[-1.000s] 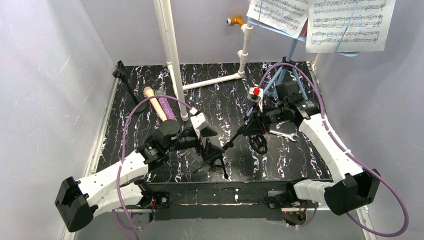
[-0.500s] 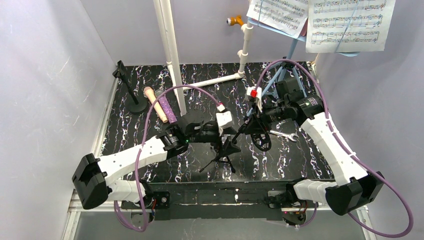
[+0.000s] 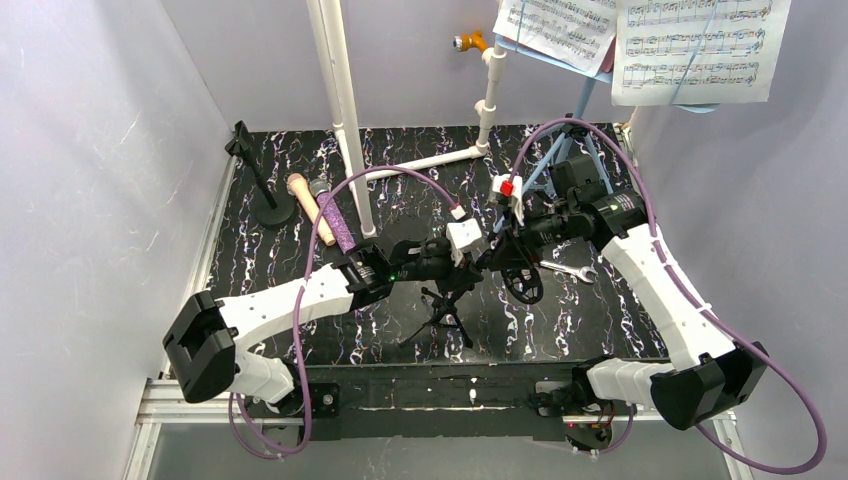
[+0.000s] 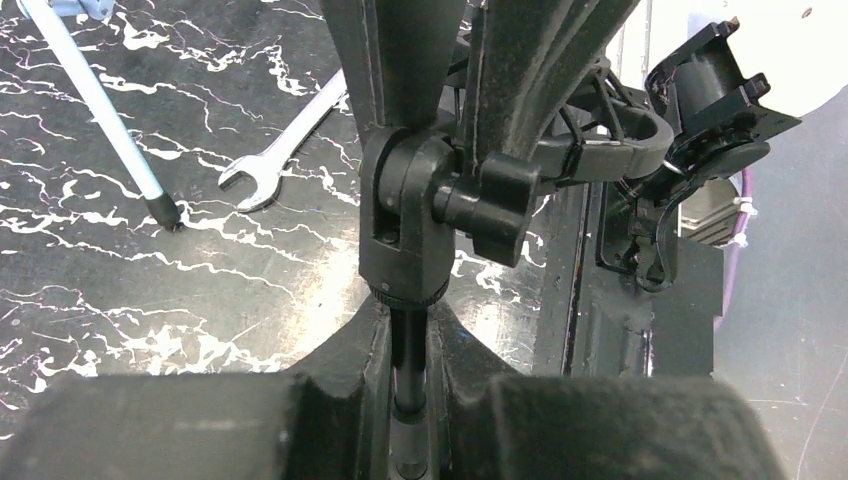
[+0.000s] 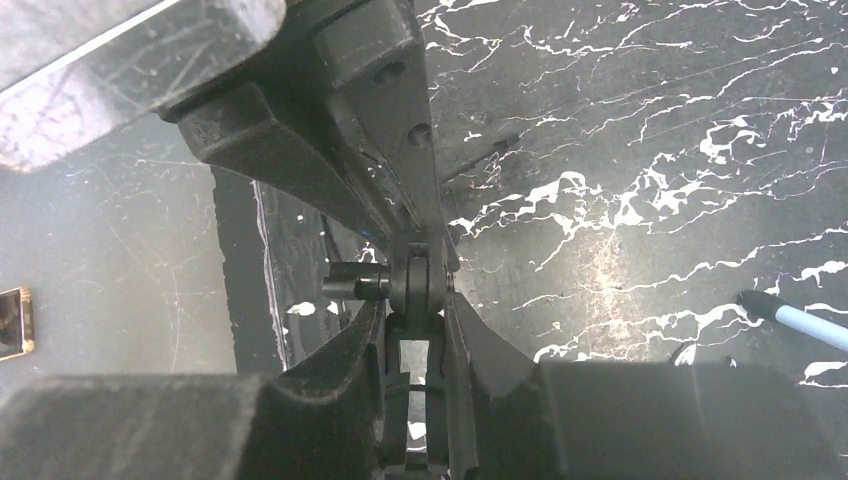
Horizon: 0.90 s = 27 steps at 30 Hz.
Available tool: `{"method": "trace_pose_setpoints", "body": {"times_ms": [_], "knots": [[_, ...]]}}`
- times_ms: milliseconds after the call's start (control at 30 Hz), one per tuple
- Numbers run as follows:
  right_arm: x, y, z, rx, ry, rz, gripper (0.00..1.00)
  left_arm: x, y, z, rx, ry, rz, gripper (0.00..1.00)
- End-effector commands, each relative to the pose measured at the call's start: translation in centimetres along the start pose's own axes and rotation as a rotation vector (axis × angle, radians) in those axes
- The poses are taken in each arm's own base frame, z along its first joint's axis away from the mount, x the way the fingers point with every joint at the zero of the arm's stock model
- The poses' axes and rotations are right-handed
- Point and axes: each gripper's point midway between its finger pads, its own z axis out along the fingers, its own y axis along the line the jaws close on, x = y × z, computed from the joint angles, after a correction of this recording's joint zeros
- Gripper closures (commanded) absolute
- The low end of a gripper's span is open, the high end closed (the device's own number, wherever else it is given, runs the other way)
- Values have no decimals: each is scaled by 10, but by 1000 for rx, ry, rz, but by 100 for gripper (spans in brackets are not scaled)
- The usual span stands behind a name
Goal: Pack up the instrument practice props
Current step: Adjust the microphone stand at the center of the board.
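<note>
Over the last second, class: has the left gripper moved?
Yes. The left gripper shifted right, away from the white upright pipe, to the black mic tripod by the right gripper.

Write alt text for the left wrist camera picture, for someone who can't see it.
The left end effector is closed on the thin stem of the black mic tripod, just below its swivel joint, while the right end effector pinches it from above. Behind, a silver wrench lies near a light-blue rack leg on the black marbled table.
</note>
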Motion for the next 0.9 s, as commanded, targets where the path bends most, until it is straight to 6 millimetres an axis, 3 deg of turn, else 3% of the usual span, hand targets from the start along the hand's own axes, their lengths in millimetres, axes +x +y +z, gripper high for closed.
{"method": "trace_pose_setpoints", "body": {"times_ms": [0,67,133,167,267,367,467,633,800,867], "knots": [[-28,15,-7,-46,-90,-55,68,-16,-5,-12,-15,-38,2,100],[-36,27,-12,-88,-114,-45,28,-16,-4,-22,-48,-52,-4,100],[-49,39,-24,-135,-155,-50,6,-15,-1,-36,-90,-70,-5,100],[-57,43,-32,-145,-176,-61,2,-16,0,-44,-116,-86,-2,100],[-81,49,-57,-131,-235,-106,2,-12,7,-74,-215,-120,9,100],[-83,42,-67,-86,-253,-108,2,-12,20,-114,-354,-156,25,100],[-70,23,-64,-30,-253,-60,2,-9,47,-165,-591,-195,29,100],[-26,-8,-41,37,-203,49,2,11,85,-243,-945,-232,26,100],[7,-26,-25,69,-176,123,2,15,121,-322,-1323,-332,44,100],[15,-30,-22,77,-171,139,2,16,132,-342,-1420,-374,56,100]]}}
